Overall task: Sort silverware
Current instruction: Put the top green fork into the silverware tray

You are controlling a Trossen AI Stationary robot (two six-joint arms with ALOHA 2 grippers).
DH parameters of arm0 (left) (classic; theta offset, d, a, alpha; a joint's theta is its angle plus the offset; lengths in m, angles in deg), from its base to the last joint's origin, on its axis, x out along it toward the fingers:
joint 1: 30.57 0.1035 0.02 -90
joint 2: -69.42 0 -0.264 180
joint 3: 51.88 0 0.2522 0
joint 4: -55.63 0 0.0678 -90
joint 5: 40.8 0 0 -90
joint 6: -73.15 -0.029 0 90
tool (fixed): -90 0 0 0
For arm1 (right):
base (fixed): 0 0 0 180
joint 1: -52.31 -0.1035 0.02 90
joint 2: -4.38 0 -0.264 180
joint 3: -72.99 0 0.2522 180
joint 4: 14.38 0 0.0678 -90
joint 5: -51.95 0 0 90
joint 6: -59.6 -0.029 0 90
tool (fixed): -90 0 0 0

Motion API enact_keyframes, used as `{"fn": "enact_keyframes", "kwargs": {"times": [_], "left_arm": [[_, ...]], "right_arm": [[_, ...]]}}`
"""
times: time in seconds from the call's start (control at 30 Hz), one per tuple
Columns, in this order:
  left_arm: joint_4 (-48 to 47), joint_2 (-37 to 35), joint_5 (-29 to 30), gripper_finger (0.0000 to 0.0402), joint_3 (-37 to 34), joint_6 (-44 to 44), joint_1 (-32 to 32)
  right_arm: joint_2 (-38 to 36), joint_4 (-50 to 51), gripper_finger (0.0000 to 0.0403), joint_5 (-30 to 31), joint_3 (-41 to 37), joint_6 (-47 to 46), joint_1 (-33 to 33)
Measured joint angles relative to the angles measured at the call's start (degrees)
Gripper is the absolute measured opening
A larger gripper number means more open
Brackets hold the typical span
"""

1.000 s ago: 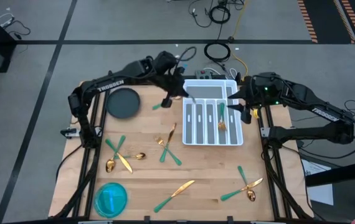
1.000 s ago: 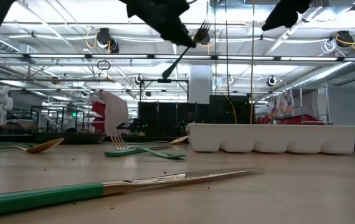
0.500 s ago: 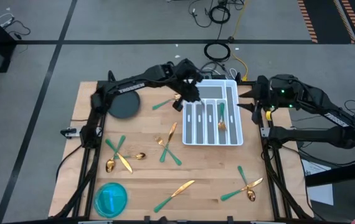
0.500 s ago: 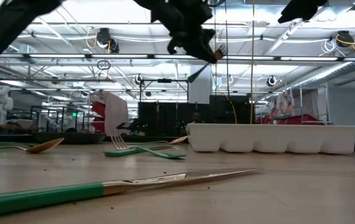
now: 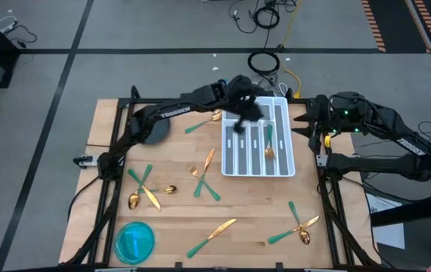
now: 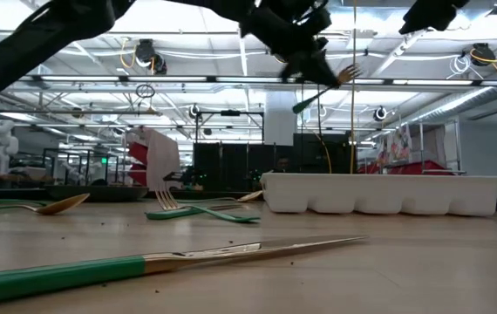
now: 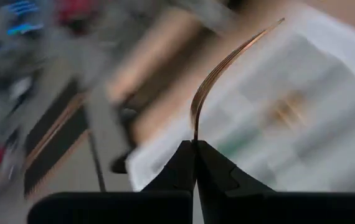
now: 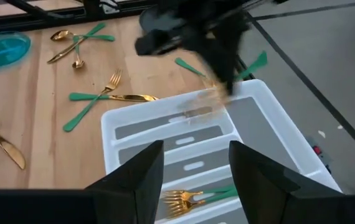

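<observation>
My left gripper hangs above the far left part of the white tray, shut on a fork with a gold head and a green handle. More forks lie in one of the tray's long slots. My right gripper stands open beside the tray's right edge, with nothing between its fingers. More silverware lies loose on the wooden table: a crossed group at the left, a pair in the middle, a knife near the front, a group at the right front. My left gripper pinches the fork between its two fingertips, at the foot of the gold head. The head curves away past the fingertips, seen edge-on. In the low view the green handle sticks out down on one side and the tines on the other. The fork hangs clear above the tray.
A dark round plate lies at the table's far left, partly under the left arm. A blue bowl stands at the near left corner. One green-handled piece lies just left of the tray.
My left gripper has carried the fork toward the table's right edge, from beside the tray's left side to above its far left slots, sinking a little and rolling as it went. My right gripper has drawn back a little from the tray toward the right edge.
</observation>
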State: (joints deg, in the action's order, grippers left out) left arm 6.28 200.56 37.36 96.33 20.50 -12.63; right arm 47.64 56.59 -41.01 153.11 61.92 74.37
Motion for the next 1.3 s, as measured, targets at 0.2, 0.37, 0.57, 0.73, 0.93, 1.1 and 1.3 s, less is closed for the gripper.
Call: {"fn": "enact_keyframes", "kwargs": {"times": [0.2, 0.37, 0.57, 0.73, 0.93, 1.1, 1.3], "left_arm": [[25.75, 1.20, 15.49, 0.0004, 0.11, 24.60, -0.81], [37.39, 3.84, 34.75, 0.0004, -0.15, 43.52, -1.54], [42.07, 4.69, 38.23, 0.0004, -1.61, 67.98, -1.71], [44.28, 5.31, 43.35, 0.0004, -2.01, 89.45, -2.02], [62.81, 6.50, 43.47, 0.0004, -4.48, 99.36, -2.56], [71.51, 6.44, 36.36, 0.0004, -4.63, 101.46, -3.25], [77.87, 6.82, 16.92, 0.0004, -4.61, 98.86, -4.74]], "right_arm": [[-1.00, 0.60, 0.0176, -0.02, 0.00, -3.38, 0.00], [-4.58, 1.55, 0.0176, 0.17, 0.00, -4.96, -0.02], [-10.07, 1.80, 0.0176, 0.86, 0.02, -6.39, -0.02], [-12.74, 2.19, 0.0176, 3.15, 0.02, -6.13, -0.04], [-12.99, 0.93, 0.0176, 4.78, -0.47, -6.54, -0.04], [-12.96, -5.14, 0.0176, 10.68, -1.07, -1.27, -0.04], [-12.44, -13.60, 0.0194, 10.34, -1.07, -1.83, -0.02]]}}
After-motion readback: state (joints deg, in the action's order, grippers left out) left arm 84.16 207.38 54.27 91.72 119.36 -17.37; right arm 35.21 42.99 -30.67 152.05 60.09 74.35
